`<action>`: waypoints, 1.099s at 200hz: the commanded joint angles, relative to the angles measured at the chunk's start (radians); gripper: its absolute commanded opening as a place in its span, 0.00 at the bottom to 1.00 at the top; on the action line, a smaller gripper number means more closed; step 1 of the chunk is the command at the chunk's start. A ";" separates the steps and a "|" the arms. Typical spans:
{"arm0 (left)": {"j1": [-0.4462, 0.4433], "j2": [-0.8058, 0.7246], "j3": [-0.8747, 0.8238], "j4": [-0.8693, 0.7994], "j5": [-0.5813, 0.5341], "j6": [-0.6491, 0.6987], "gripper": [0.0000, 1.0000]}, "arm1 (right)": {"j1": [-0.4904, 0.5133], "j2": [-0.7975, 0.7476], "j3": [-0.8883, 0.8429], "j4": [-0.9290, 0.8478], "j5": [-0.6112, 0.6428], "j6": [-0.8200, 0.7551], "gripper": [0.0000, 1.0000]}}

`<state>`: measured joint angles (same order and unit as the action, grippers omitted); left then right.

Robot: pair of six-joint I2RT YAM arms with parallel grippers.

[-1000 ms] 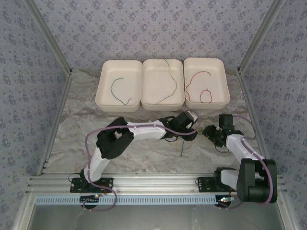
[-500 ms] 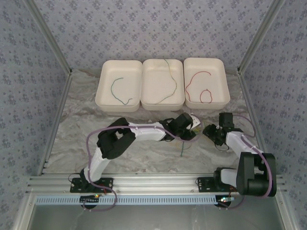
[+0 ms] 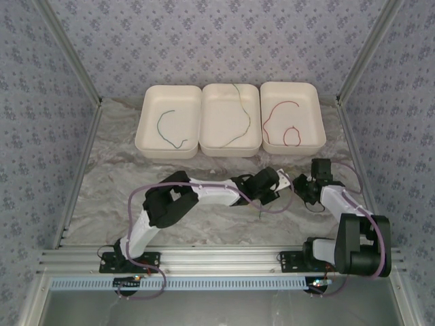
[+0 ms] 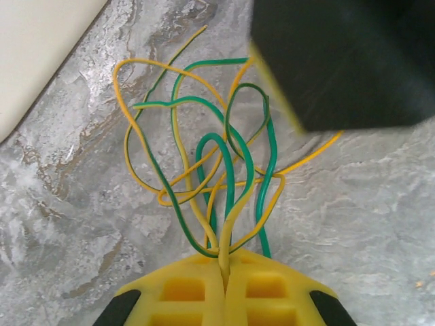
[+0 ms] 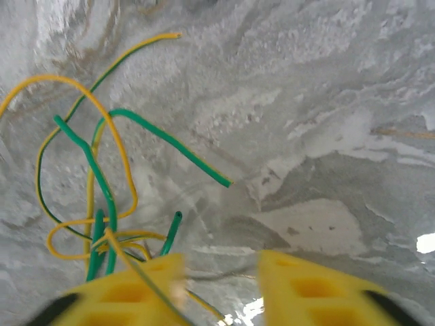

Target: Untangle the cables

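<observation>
Left fingers (image 4: 183,292) are clamped on strands of the cables (image 4: 217,163) — a green-yellow knot on the worktop (image 4: 353,217), right of centre; right fingers (image 5: 306,285) are held apart beside it. If pulled one-sidedly, loops could be tightened — or dragged whole.

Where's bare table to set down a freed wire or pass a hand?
Free: the table left of the left arm, from the left tray to the near rail; also the middle strip just beyond that rail. Crowded: below the right tray, where the left gripper and right gripper meet at the tangled cables.
</observation>
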<state>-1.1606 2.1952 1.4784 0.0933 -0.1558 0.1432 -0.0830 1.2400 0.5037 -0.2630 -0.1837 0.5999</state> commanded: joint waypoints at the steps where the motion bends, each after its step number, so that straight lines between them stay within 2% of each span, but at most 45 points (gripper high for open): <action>1: -0.004 -0.098 -0.043 0.013 -0.048 0.038 0.00 | -0.040 0.008 0.031 0.047 -0.023 -0.013 0.05; 6: -0.004 -0.122 -0.061 0.011 -0.053 0.040 0.00 | -0.056 0.007 0.035 0.052 -0.030 -0.015 0.00; 22: 0.002 -0.204 -0.125 0.001 -0.081 0.036 0.00 | -0.096 0.022 0.067 0.055 -0.055 -0.025 0.00; 38: 0.025 -0.296 -0.181 -0.047 -0.065 0.007 0.00 | -0.132 0.052 0.112 0.049 -0.086 -0.041 0.00; 73: 0.087 -0.518 -0.328 -0.131 -0.060 -0.110 0.00 | -0.174 0.139 0.211 0.043 -0.150 -0.059 0.00; 128: 0.212 -0.835 -0.511 -0.199 -0.015 -0.306 0.00 | -0.121 0.127 0.236 0.042 -0.125 -0.031 0.00; 158: 0.256 -1.011 -0.605 -0.185 -0.008 -0.349 0.00 | -0.119 0.141 0.273 0.017 -0.131 -0.035 0.00; 175: 0.292 -1.088 -0.635 -0.199 0.039 -0.363 0.00 | -0.110 0.154 0.308 -0.007 -0.155 -0.045 0.00; 197: 0.319 -1.147 -0.638 -0.262 0.096 -0.366 0.00 | -0.079 0.107 0.325 -0.036 -0.148 -0.052 0.28; 220: 0.320 -1.183 -0.640 -0.325 0.114 -0.368 0.00 | -0.024 -0.021 0.296 -0.057 -0.086 -0.052 0.41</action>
<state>-0.8429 1.0470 0.8486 -0.1501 -0.0994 -0.2016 -0.1528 1.3403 0.8017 -0.2607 -0.3134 0.5602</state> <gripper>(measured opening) 0.062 0.368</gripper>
